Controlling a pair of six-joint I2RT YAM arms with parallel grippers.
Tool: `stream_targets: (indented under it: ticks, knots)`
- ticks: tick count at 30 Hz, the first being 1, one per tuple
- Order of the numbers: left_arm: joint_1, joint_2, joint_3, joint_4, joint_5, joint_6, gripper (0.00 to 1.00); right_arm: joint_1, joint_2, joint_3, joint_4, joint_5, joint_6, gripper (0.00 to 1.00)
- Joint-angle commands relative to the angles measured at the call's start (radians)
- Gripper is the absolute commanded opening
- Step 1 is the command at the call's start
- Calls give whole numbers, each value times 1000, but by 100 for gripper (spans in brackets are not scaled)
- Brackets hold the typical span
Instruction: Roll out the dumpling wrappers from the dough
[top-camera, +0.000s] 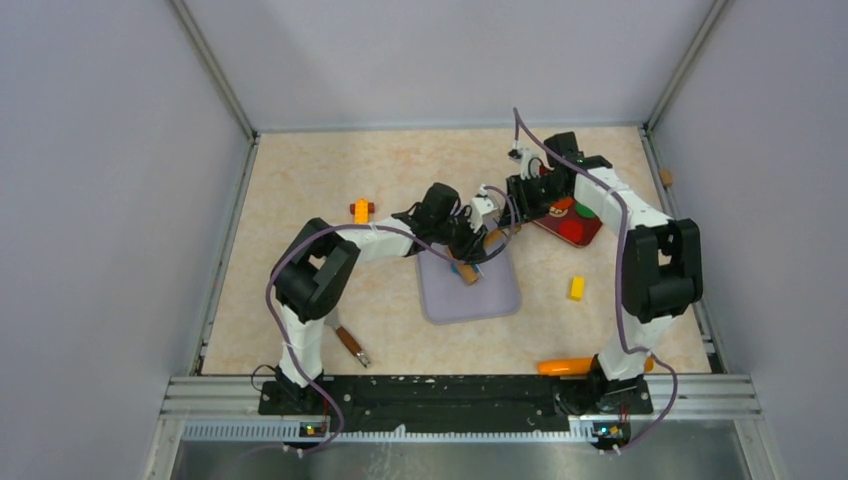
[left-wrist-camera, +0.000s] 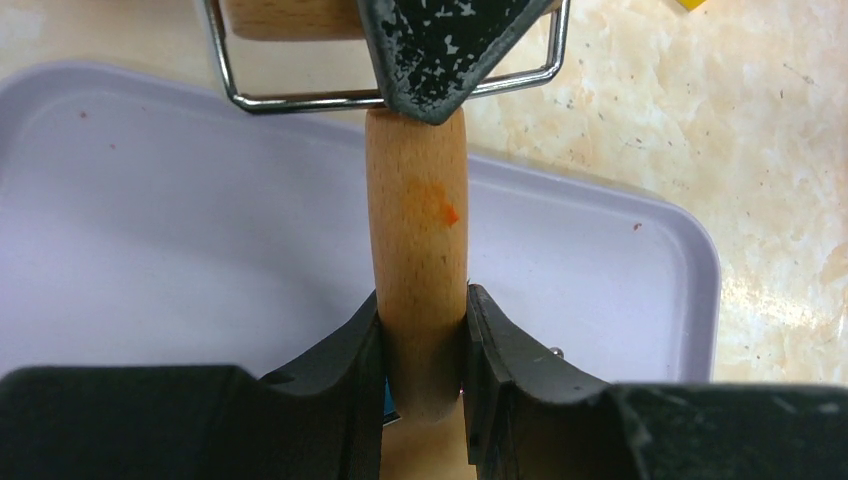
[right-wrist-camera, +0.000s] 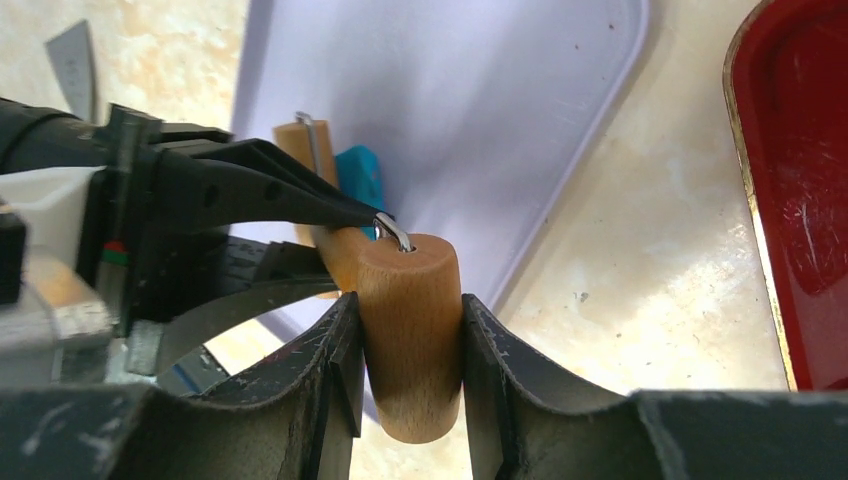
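A tan wooden roller (top-camera: 480, 255) lies slanted over the lavender mat (top-camera: 470, 298). My left gripper (left-wrist-camera: 422, 300) is shut on its handle (left-wrist-camera: 415, 230), with the mat (left-wrist-camera: 150, 230) below it. Beyond the handle, the wire frame (left-wrist-camera: 300, 98) meets a wooden drum. My right gripper (right-wrist-camera: 410, 300) is shut on a wooden end (right-wrist-camera: 410, 330) of the roller, where the wire enters. A teal-blue piece of dough (right-wrist-camera: 360, 175) sits on the mat (right-wrist-camera: 470, 100) beside the roller, and a sliver (left-wrist-camera: 392, 415) shows by my left finger. The dumpling wrappers are on the red plate.
A red plate (top-camera: 585, 232) holding the wrappers stands right of the mat, close to my right gripper (top-camera: 512, 222). Around the table lie an orange block (top-camera: 361, 210), a yellow block (top-camera: 577, 288), an orange carrot-like piece (top-camera: 565, 366) and a brown-handled tool (top-camera: 350, 345).
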Motion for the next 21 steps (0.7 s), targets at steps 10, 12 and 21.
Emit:
stream_targets:
  ticks: [10, 12, 21]
  knots:
    - [28, -34, -93, 145, -36, -37, 0, 90, 34, -64, 31, 63, 19, 0]
    - [39, -64, -107, 139, -27, -35, 0, 103, 34, -45, 26, 39, 27, 0]
    - [73, -257, -135, 123, 26, 24, 0, 110, 4, 158, -53, -112, 118, 0]
